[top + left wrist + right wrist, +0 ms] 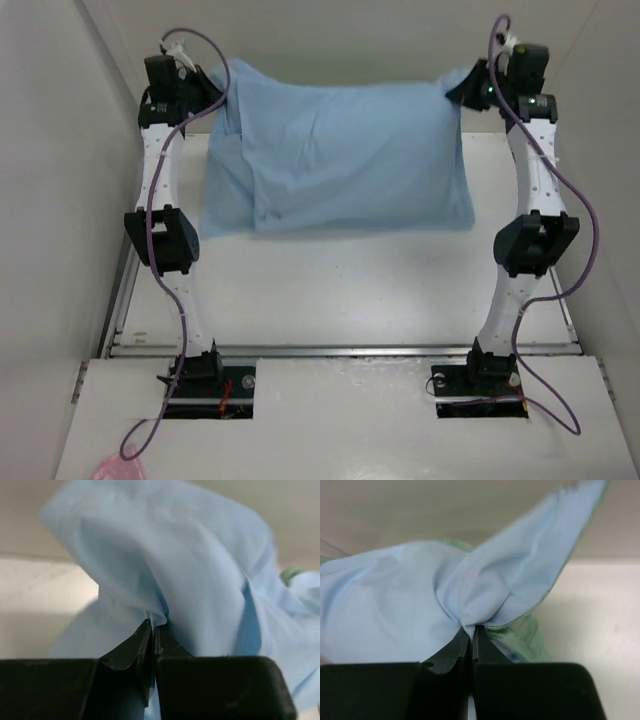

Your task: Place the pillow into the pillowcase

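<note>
You had the pillowcase [340,160] pinched at its two far corners. Your left gripper [153,625] was clenched on a fold of blue cloth, and your right gripper [471,629] was clamped on the other corner. No pillow showed; the case looked flat, so it was probably empty. You needed to fling the empty case out over the table and let go of both corners. Only bare table [350,300] lay nearside of the pillowcase. A pink scrap [118,467] sat well clear of it and blocked nothing.
</note>
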`<state>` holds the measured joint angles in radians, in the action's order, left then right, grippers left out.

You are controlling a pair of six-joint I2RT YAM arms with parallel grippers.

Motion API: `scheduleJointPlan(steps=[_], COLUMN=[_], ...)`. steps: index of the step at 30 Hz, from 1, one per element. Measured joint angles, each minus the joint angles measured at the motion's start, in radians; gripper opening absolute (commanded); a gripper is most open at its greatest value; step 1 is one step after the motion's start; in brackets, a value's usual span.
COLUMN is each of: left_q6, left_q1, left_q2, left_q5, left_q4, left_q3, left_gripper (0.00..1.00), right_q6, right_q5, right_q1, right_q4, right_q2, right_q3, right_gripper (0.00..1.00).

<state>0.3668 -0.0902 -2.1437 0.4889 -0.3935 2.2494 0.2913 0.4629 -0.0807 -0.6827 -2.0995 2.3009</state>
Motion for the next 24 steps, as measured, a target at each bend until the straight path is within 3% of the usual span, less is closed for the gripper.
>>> scheduleJointPlan(steps=[2,4,9,10,11,12,13,16,19,21,24], left_q6=[-0.004,-0.006,-0.011,-0.01,-0.006,0.004,0.019,0.091,0.18,0.236,0.296], left_q1=[-0.006,-0.011,-0.015,-0.014,-0.014,-0.015,-0.017,-0.026,-0.038,-0.043,-0.052], left_q2=[-0.035,0.05,0.462,0.541,0.625,0.698,0.752,0.833,0.802,0.806,0.924], left_q5=[0.002,0.003,-0.062,-0.083,-0.105,-0.126,-0.147,-0.204,-0.271,-0.315,-0.406], left_q4=[-0.016,0.013,0.127,0.166,0.198,0.22,0.239,0.284,0.224,0.13,-0.006], left_q3=[0.163,0.111,-0.36,-0.465,-0.582,-0.694,-0.799,-1.088,-1.303,-1.403,-1.441], left_gripper=[0.0,0.0,0.05,0.05,0.08,0.18,0.97,1.0,1.0,1.0,1.0], right_q6=[-0.004,-0.008,-0.009,-0.013,-0.013,-0.013,-0.01,-0.023,-0.029,-0.032,-0.024], right_q5=[0.006,0.005,0.009,0.012,0.016,0.018,0.016,-0.026,-0.108,-0.161,-0.246], right_q1=[0.003,0.003,-0.005,-0.005,-0.005,-0.005,-0.004,-0.004,-0.008,-0.009,-0.009], right_q4=[0.022,0.076,0.332,0.391,0.418,0.447,0.476,0.463,0.316,0.169,0.077], right_q2=[0.001,0.111,0.568,0.647,0.717,0.77,0.809,0.793,0.732,0.78,0.982], right_q3=[0.174,0.135,-0.444,-0.577,-0.697,-0.824,-0.941,-1.232,-1.414,-1.456,-1.405], right_gripper=[0.0,0.0,0.07,0.14,0.27,0.49,0.97,1.0,1.0,1.0,1.0])
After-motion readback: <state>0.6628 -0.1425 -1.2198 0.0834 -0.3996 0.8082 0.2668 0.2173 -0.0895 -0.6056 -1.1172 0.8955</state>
